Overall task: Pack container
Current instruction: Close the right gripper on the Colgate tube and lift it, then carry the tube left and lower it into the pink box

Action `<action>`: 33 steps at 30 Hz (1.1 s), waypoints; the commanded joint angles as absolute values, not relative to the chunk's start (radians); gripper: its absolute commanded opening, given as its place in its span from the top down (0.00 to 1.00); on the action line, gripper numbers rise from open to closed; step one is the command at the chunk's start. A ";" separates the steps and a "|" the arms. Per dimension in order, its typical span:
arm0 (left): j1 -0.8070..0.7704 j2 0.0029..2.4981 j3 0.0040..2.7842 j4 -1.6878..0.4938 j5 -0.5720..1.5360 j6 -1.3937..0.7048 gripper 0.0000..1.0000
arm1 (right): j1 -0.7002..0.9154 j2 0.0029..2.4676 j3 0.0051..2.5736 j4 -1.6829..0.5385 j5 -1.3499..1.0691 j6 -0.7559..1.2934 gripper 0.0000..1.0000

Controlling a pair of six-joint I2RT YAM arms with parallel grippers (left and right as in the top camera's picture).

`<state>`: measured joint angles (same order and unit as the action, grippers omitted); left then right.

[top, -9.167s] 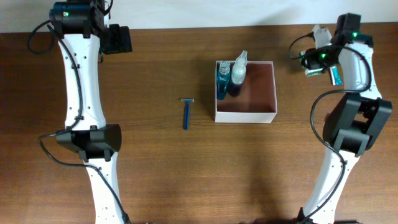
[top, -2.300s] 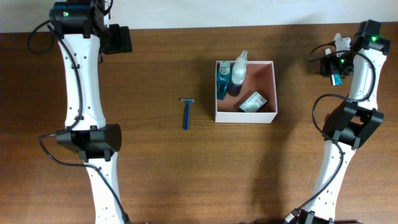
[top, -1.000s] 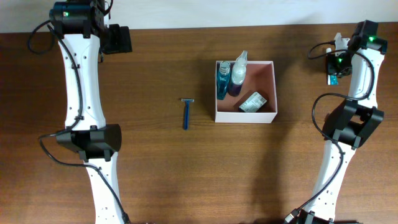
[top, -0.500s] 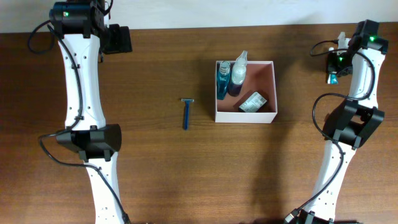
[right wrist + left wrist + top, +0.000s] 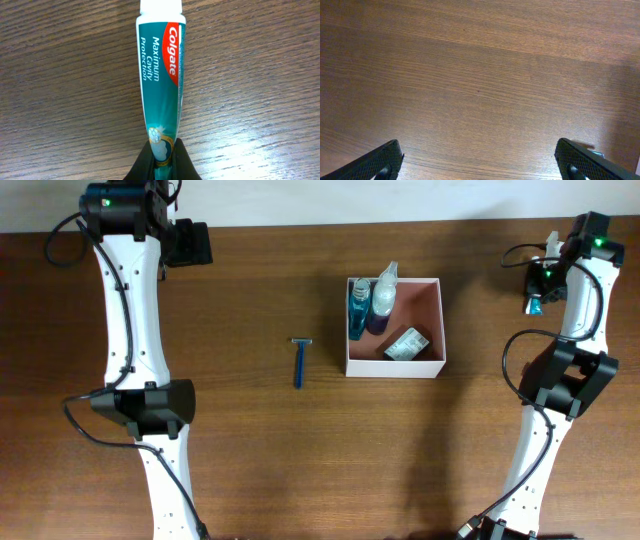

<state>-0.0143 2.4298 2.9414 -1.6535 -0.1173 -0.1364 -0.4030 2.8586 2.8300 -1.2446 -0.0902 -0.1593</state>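
Note:
The container (image 5: 396, 367), a square white box with a pinkish-tan inside, stands right of the table's middle. It holds two bottles (image 5: 371, 304) at its left wall and a small green-and-white carton (image 5: 405, 345). A blue razor (image 5: 298, 363) lies on the wood to its left. At the far right edge my right gripper (image 5: 545, 277) is shut on a teal Colgate toothpaste tube (image 5: 160, 75). The jaws (image 5: 162, 156) pinch it around its middle and its white cap points away. My left gripper (image 5: 190, 242) stays at the back left, open over bare wood, its fingertips (image 5: 377, 162) far apart.
The wooden table's (image 5: 300, 470) back edge meets a white wall just behind both grippers. The two white arm columns (image 5: 140, 410) rise from the front left and front right.
My right gripper has shut on the middle of the toothpaste tube and shifted slightly. The left arm, the razor and the container have not moved.

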 commanded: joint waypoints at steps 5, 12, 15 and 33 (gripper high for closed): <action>-0.011 2.439 2.941 -1.654 -0.128 -0.145 0.01 | -0.397 2.861 2.803 -1.268 -0.117 -0.140 0.96; -0.011 2.439 2.941 -1.654 -0.128 -0.145 0.01 | -0.389 2.783 2.891 -1.341 -0.154 -0.087 0.96; -0.011 2.439 2.941 -1.654 -0.128 -0.145 0.01 | -0.375 2.750 2.926 -1.394 -0.154 -0.087 0.96; -0.011 2.439 2.941 -1.654 -0.128 -0.145 0.01 | -0.210 2.501 2.959 -1.650 -0.154 -0.043 0.91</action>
<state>-0.0143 2.4298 2.9414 -1.6535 -0.1173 -0.1364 -0.2333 2.5473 2.9402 -1.6176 -0.1417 -0.0582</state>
